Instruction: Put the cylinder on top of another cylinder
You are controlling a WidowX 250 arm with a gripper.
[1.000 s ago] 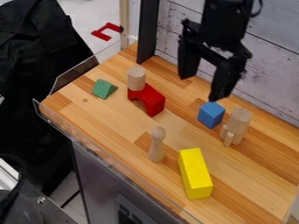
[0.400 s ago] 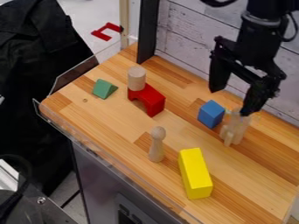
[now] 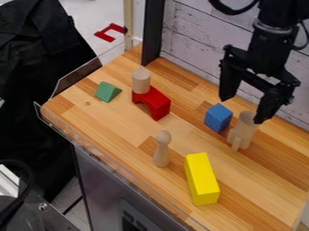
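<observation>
The end effector hangs above the work surface, its two fingers spread wide with nothing held between them. Just below it stands the wooden cylinder, upright on the surface, with slim wooden pegs by its foot toward 7 o'clock. The blue block sits close to it at 10 o'clock. Another wooden cylinder stands well away, also toward 10 o'clock, seemingly on one end of the red arch block.

The step in hand looks like lining up for the grasp; the stack is not made. The nearer cylinder is probably the one to be picked, and the one by the red block the likely base, though the task sentence names neither. The next move calls for the robot to centre the finger gap over the cylinder, lower straight down and close on its sides. The finger on the 10 o'clock side has little room beside the blue block and could nudge it, and the pegs might get caught or toppled. After that should come a clear lift and a carry toward 10 o'clock.
</observation>
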